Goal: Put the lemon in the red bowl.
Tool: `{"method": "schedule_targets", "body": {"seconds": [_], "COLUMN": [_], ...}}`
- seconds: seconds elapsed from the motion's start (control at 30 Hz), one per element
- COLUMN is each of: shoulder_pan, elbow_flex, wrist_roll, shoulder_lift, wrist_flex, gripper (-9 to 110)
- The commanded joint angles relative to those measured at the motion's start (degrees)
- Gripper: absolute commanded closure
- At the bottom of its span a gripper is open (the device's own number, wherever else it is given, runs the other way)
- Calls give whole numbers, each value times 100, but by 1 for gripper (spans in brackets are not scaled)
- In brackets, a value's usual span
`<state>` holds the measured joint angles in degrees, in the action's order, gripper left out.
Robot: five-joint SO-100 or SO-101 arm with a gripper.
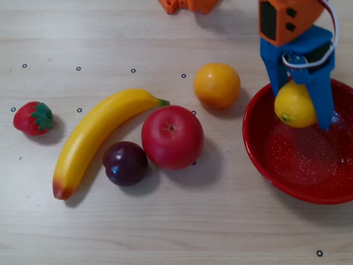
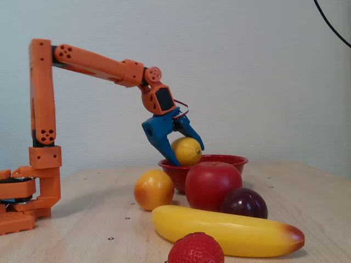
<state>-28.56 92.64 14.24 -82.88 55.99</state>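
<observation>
Where the fixed view's lower edge cuts it, a strawberry [image 2: 196, 249] lies nearest, with a banana [image 2: 225, 232] behind it on the worktop [image 2: 98, 219]. Next come a plum [image 2: 244, 203], an apple [image 2: 213, 186] and an orange [image 2: 153, 189]. Farthest, at frame centre, the gripper [image 2: 188, 155] is clamped on the lemon [image 2: 186, 151], level with the red bowl [image 2: 229, 161] rim, over its upper-left part in the overhead view [image 1: 295, 105].

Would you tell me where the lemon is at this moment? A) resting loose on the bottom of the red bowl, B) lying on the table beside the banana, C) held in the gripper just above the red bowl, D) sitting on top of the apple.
C: the gripper is shut on the lemon, which hangs at the rim of the red bowl; from overhead the lemon is over the bowl's inside.
</observation>
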Motion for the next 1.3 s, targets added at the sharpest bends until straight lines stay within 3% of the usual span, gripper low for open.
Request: {"method": "schedule_targets", "body": {"seconds": [0.0, 0.23, 0.43, 0.53, 0.73, 0.97, 1.27], "shoulder_pan": [-149, -132, -79, -35, 141, 510, 1433], "elbow_flex": [-870, -1248, -1397, -1608, -2127, -2355, -1116], "wrist_roll": [-158, -316, -299, -413, -580, -677, -703], "shoulder_lift": [-88, 413, 448, 343, -149, -914, -2514], "wrist_flex": [114, 519, 624, 712, 1143, 1951, 2215], "gripper": [101, 59, 50, 54, 80, 101, 101]}}
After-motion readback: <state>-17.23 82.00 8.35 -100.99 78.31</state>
